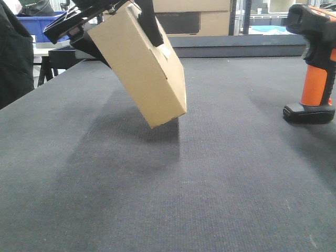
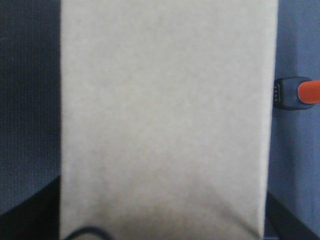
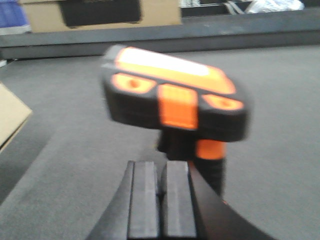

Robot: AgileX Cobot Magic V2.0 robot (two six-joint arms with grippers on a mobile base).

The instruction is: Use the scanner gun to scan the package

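A plain brown cardboard package (image 1: pixel 143 68) hangs tilted above the dark table, its lower corner close to the surface. My left gripper (image 1: pixel 125 32) is shut on its upper end, with black fingers on both sides. In the left wrist view the package (image 2: pixel 167 115) fills the frame. The orange and black scanner gun (image 1: pixel 316 68) stands upright on its base at the right, free of any gripper. In the right wrist view the scanner gun (image 3: pixel 175 102) stands just ahead of my right gripper (image 3: pixel 161 172), whose pads are pressed together and hold nothing.
The dark grey table (image 1: pixel 157 184) spreads under both arms. Cardboard boxes (image 1: pixel 199 18) stand behind its far edge. A blue bin (image 1: pixel 39 23) and a dark-clothed figure (image 1: pixel 13 52) are at the far left. The scanner's base (image 2: pixel 295 93) shows beside the package.
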